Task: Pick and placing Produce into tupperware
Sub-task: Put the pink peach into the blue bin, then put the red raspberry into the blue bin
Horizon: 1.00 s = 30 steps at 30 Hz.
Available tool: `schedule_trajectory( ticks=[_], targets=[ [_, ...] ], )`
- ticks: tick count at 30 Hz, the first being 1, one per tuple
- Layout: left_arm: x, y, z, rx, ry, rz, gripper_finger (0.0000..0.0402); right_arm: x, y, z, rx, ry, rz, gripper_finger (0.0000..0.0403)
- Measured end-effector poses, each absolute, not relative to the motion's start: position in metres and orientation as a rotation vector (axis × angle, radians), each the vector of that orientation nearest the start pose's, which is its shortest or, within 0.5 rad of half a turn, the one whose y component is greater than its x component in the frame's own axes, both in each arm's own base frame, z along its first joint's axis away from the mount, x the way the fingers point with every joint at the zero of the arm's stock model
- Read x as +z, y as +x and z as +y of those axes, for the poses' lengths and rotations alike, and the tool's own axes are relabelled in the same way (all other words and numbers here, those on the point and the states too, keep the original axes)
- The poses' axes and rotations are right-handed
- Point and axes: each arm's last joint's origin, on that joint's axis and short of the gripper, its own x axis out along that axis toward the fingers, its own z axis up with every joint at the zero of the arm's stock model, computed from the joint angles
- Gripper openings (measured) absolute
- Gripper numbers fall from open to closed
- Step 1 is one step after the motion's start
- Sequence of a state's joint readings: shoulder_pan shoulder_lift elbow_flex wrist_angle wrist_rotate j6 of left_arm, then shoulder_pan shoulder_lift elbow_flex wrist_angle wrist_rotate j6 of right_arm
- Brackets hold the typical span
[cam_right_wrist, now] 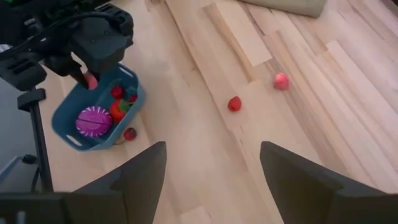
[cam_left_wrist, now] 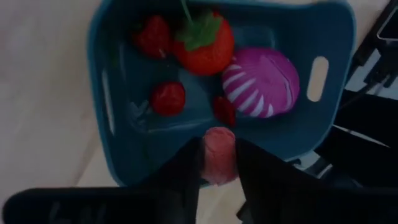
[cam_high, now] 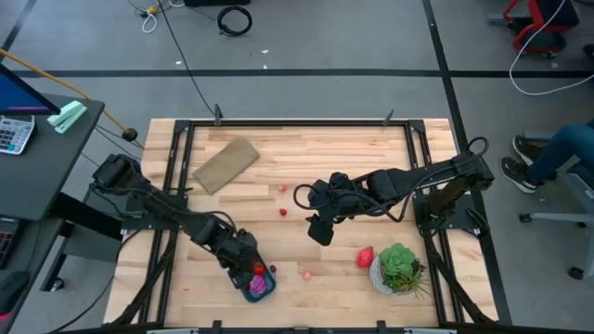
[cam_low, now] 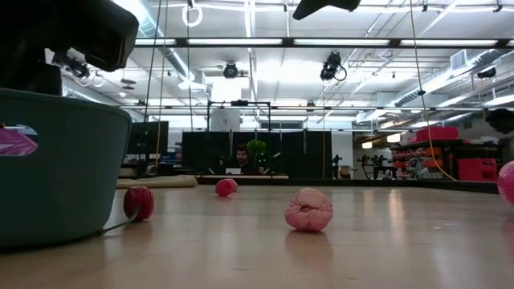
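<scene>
The teal tupperware [cam_high: 259, 284] sits at the lower left of centre in the high view, holding a strawberry [cam_left_wrist: 205, 43], a purple striped piece [cam_left_wrist: 261, 82] and small red berries. Directly above it, the left gripper [cam_left_wrist: 217, 165] pinches a pale red piece [cam_left_wrist: 218, 152]. The right gripper [cam_high: 319, 228] hovers mid-frame, fingers spread and empty. Loose berries [cam_high: 283, 212] lie between.

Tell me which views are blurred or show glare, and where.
Left wrist view: soft focus over the teal container and the pale piece between the left gripper's jaws. Low view: bright ceiling lights glare, and the near container wall is dark. High view and right wrist view: evenly lit.
</scene>
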State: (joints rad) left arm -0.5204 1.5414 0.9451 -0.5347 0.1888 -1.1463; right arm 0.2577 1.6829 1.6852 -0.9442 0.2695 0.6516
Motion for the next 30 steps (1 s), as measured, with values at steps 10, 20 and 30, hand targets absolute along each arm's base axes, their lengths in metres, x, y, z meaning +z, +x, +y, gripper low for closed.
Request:
schedule_trajectory(
  ticks=[10,20,30],
  targets=[
    [0.196,0.262,-0.128,0.170,-0.821,1.270,0.0194,0.350,0.342,0.082,-0.303,0.376,0.848,0.0269],
    [0.240,0.306,-0.074,0.144,-0.733,1.027,0.0198,0.351,0.343,0.082,-0.300,0.381,0.835,0.0269],
    [0.224,0.320,-0.013,0.260,-0.647,1.009,0.0191,0.351,0.343,0.082,-0.322,0.371,0.819,0.0269]
  ],
)
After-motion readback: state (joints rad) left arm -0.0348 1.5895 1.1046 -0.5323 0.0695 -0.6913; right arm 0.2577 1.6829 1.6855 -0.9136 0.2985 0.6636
